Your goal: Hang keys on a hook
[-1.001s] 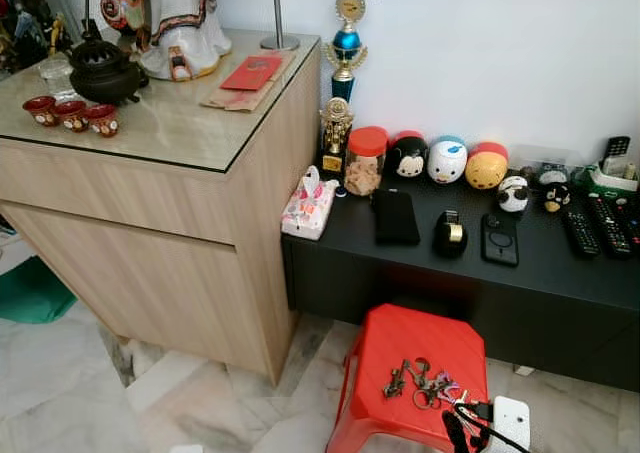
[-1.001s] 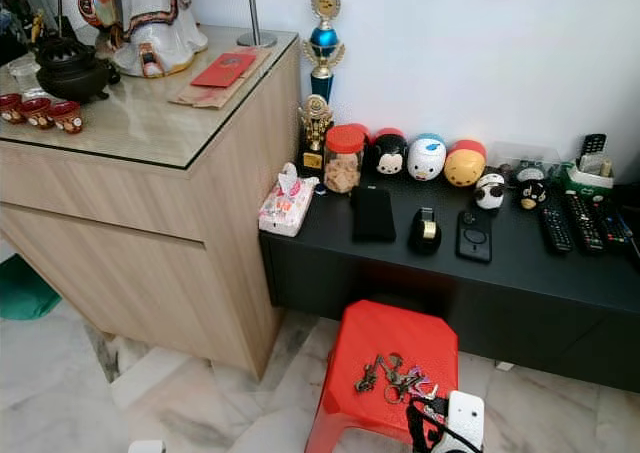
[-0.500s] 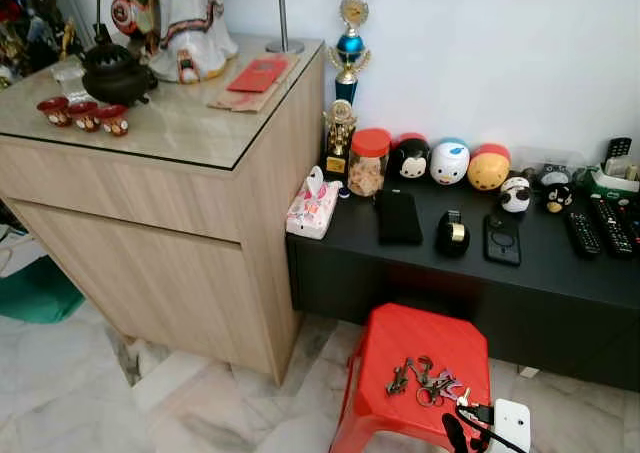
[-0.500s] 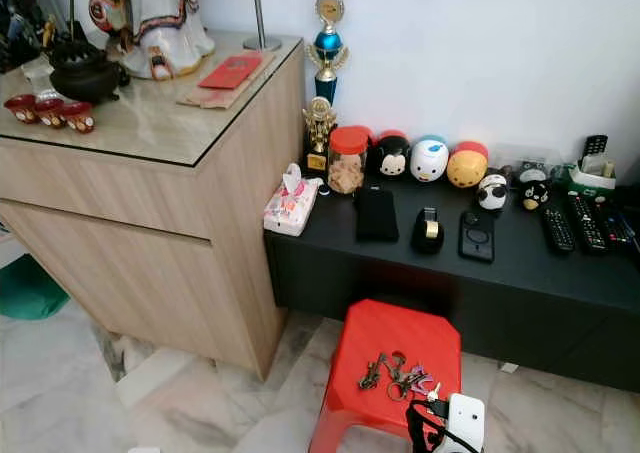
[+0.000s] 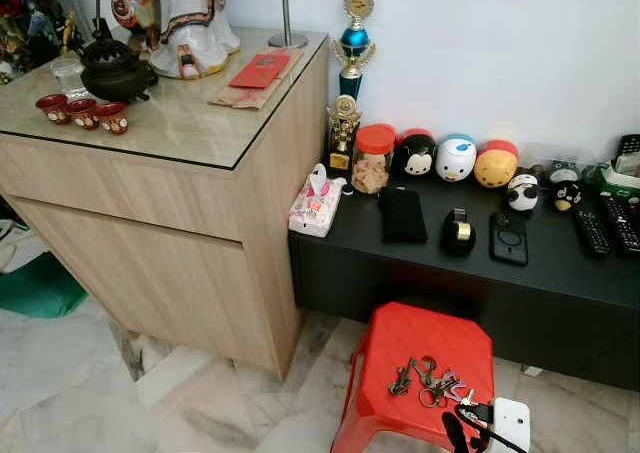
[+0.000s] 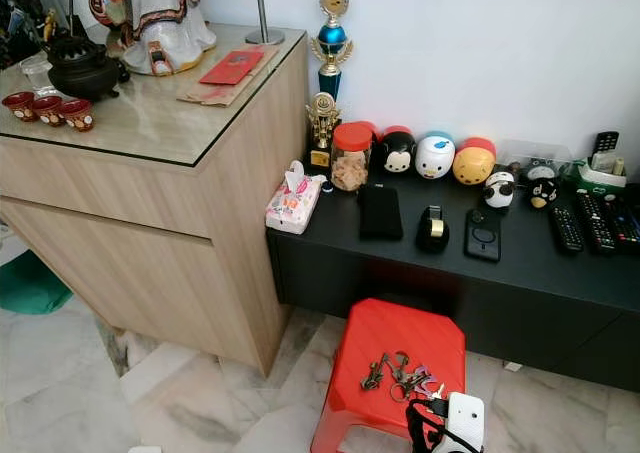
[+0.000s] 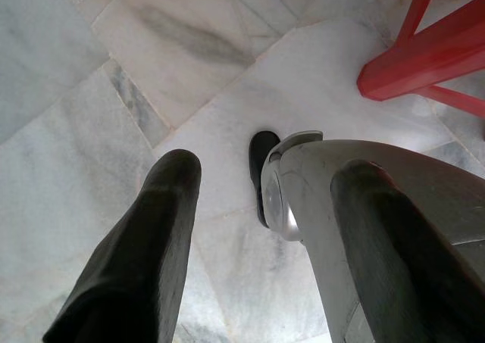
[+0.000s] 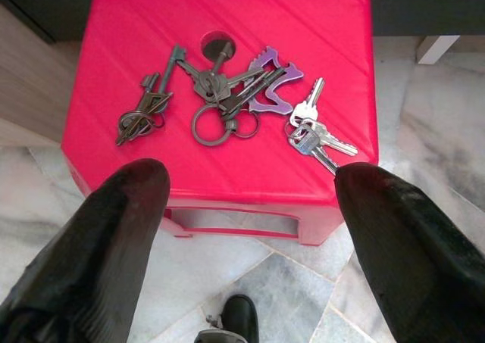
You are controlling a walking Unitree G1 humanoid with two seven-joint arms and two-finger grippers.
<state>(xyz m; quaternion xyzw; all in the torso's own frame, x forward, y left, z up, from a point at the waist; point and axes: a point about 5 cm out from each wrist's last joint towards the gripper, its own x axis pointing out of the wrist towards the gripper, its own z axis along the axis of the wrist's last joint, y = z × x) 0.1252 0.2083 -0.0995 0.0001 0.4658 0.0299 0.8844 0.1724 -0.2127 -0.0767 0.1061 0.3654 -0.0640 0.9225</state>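
The keys (image 8: 227, 104) lie in a loose bunch on top of the red stool (image 5: 420, 348), spread around the hole in the middle of its seat: dark old-style keys and rings to one side, a purple tool-shaped piece among them, and a few silver keys near the stool's edge. No writing on the keys or stool can be read. The right end effector (image 8: 250, 199) hangs just short of the stool's near edge with its two black fingers spread wide and holding nothing, the keys lying beyond the gap between them. The left end effector (image 7: 265, 229) points down at the marble floor (image 7: 114, 93) beside a red stool leg, its fingers also apart and empty. Behind the stool runs a low black counter (image 5: 560, 273) carrying remotes, a phone, round cartoon-faced toys and a red-lidded jar (image 5: 372, 159), next to a wooden cabinet (image 5: 160, 223).
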